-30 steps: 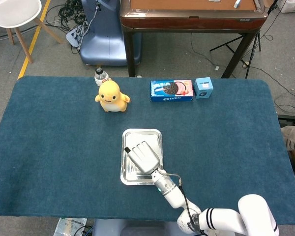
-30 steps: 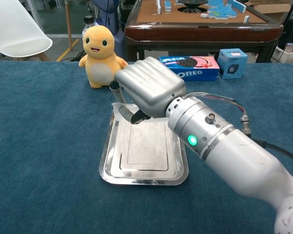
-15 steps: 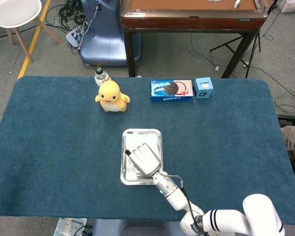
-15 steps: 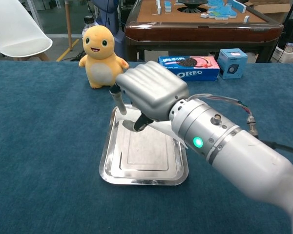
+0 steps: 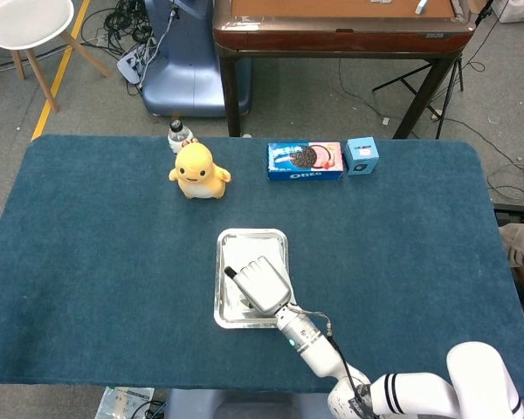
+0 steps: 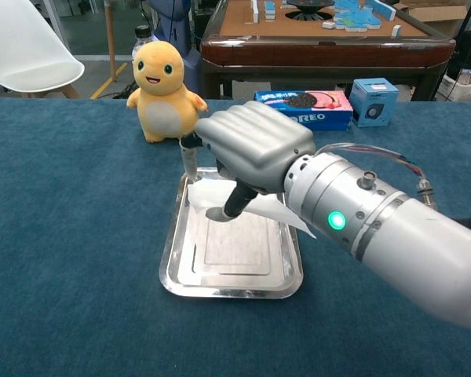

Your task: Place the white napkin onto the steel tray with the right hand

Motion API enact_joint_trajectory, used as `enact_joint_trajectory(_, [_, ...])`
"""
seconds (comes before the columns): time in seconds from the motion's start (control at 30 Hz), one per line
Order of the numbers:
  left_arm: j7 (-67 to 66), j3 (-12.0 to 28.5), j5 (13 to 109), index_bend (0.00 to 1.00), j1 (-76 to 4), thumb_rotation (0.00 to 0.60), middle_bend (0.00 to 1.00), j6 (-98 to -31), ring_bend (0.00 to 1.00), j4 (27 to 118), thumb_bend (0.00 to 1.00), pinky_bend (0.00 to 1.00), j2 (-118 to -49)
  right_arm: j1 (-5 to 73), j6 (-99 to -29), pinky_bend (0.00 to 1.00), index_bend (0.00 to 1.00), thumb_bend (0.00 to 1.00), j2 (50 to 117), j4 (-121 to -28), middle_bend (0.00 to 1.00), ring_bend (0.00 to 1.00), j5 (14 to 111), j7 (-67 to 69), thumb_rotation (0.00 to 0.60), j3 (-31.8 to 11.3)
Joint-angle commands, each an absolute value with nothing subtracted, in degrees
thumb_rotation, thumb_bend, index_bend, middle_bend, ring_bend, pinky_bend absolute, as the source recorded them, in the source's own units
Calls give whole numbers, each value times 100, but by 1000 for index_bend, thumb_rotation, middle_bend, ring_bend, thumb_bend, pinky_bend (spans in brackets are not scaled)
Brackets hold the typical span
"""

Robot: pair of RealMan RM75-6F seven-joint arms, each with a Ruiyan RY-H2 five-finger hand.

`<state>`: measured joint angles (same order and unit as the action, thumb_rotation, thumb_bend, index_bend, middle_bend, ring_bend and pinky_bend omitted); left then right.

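Palm-down, right hand (image 6: 255, 145) — over steel tray (image 6: 173, 259) — releases white napkin (image 6: 255, 206).

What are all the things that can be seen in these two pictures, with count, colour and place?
white paper napkin: one, white, over the tray, loose under the robot hand
rectangular steel tray: one, silver, table centre
yellow plush duck toy: one, yellow, far left of the tray
plastic bottle: one, clear, behind the toy
Oreo biscuit box: one, blue and pink, far edge
small blue carton: one, blue, right of the Oreo box
blue carpeted table: one, dark blue
right robot hand: one, grey, above the tray
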<state>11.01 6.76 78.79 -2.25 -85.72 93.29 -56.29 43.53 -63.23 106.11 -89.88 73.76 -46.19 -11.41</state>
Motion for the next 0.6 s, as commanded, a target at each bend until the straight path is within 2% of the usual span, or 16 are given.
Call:
enact_joint_trajectory(0.03, [1100, 676, 7877, 341, -223, 600, 277, -8573, 216, 9331, 479, 356, -5629, 4343, -6278, 1000, 389, 151, 10497, -9169, 1000, 1000, 7258, -4659, 600, -1150])
enact_joint_trajectory(0.3, [1088, 672, 7882, 341, -223, 600, 277, -8575, 216, 9344, 479, 356, -5625, 4350, -6283, 1000, 359, 4, 10435, -9369, 1000, 1000, 7019, -4706, 600, -1152])
enact_joint_trajectory(0.6, [1092, 669, 7885, 341, -222, 600, 277, -8574, 216, 9348, 479, 356, -5618, 4434, -6080, 1000, 331, 0, 10376, -9561, 1000, 1000, 6485, -4610, 600, -1236])
